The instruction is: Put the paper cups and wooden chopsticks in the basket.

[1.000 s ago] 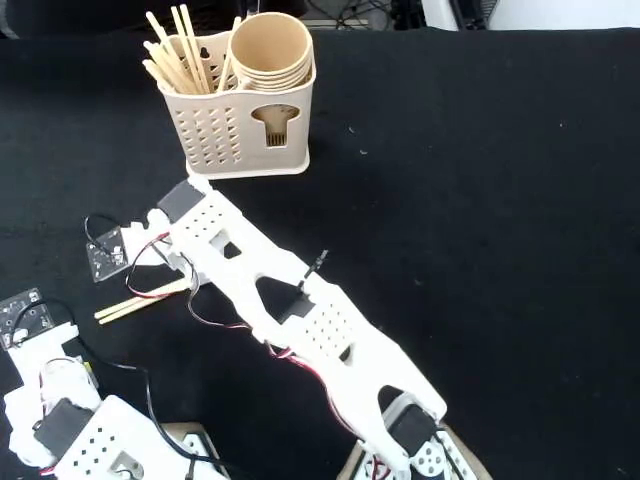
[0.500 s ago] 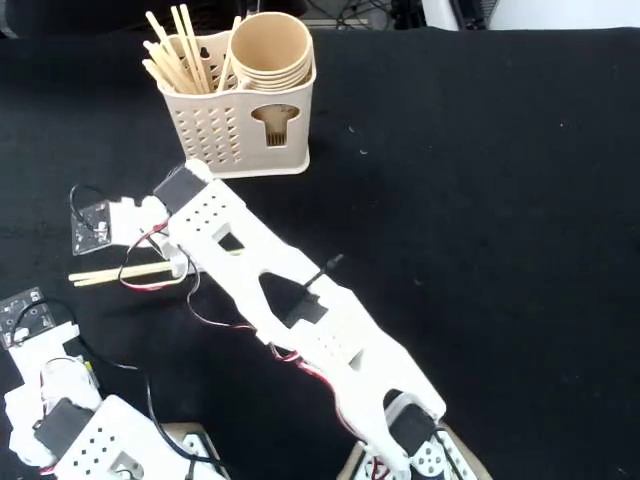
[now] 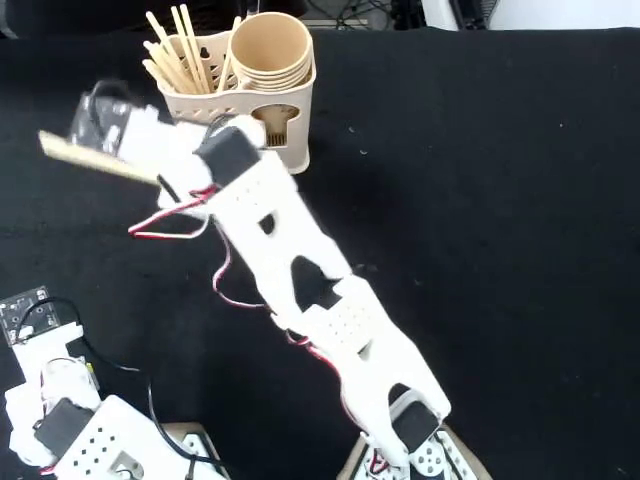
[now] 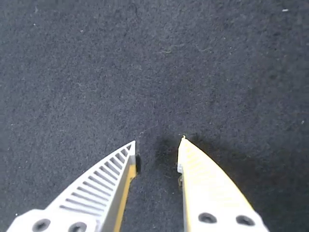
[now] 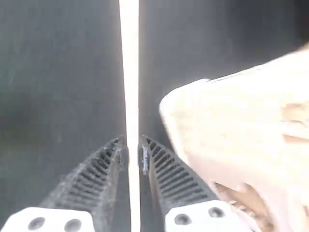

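Black tabletop (image 3: 480,200): your left gripper (image 4: 158,145) hangs over near-left corner, jaws apart, empty. Your right gripper (image 5: 133,142) clamps chopsticks (image 3: 88,158), aloft beside basket (image 3: 225,135) near far edge. Cups (image 3: 272,50) and other chopsticks (image 3: 175,55) already inside; this drop looks last.

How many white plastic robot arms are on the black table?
2. The right arm, holding pale wooden chopsticks, stretches from the near edge towards the beige perforated plastic basket; the left arm sits folded at the near left corner.
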Robot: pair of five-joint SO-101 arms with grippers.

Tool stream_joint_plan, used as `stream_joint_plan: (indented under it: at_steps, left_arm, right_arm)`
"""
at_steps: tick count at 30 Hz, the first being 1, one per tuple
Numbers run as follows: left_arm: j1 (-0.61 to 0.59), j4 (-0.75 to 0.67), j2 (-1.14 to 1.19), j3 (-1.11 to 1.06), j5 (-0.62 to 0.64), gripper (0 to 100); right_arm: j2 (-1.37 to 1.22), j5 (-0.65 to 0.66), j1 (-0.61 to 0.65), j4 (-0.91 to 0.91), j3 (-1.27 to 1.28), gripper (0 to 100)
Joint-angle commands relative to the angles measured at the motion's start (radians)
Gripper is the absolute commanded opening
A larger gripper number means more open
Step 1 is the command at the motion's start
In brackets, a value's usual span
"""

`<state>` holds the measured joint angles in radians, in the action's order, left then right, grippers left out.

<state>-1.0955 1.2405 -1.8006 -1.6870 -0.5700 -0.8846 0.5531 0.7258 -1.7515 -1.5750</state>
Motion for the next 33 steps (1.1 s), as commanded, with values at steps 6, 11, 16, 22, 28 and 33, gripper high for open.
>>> stream_joint_plan:
  at_steps: [6, 11, 16, 22, 28, 33]
  left_arm:
    - [0.054, 0.017, -0.012, -0.012, -0.015, 15]
    - [0.061, 0.017, -0.012, -0.012, -0.015, 15]
    - [0.059, 0.015, -0.012, -0.012, -0.015, 15]
    - [0.062, 0.015, -0.012, -0.012, -0.015, 15]
    - [0.062, 0.015, -0.012, -0.012, -0.015, 15]
    - [0.061, 0.015, -0.012, -0.012, -0.015, 15]
  right_arm:
    - [0.133, -0.118, -0.028, 0.068, -0.099, 1.2]
    - [0.209, -0.118, -0.055, 0.239, -0.099, 1.2]
    - [0.179, -0.12, -0.1, 0.54, -0.096, 1.2]
    - [0.056, -0.13, -0.114, 0.825, -0.096, 1.2]
    - [-0.076, -0.382, -0.167, 0.956, -0.099, 1.2]
    - [-0.119, -0.436, -0.23, 0.951, -0.097, 1.2]
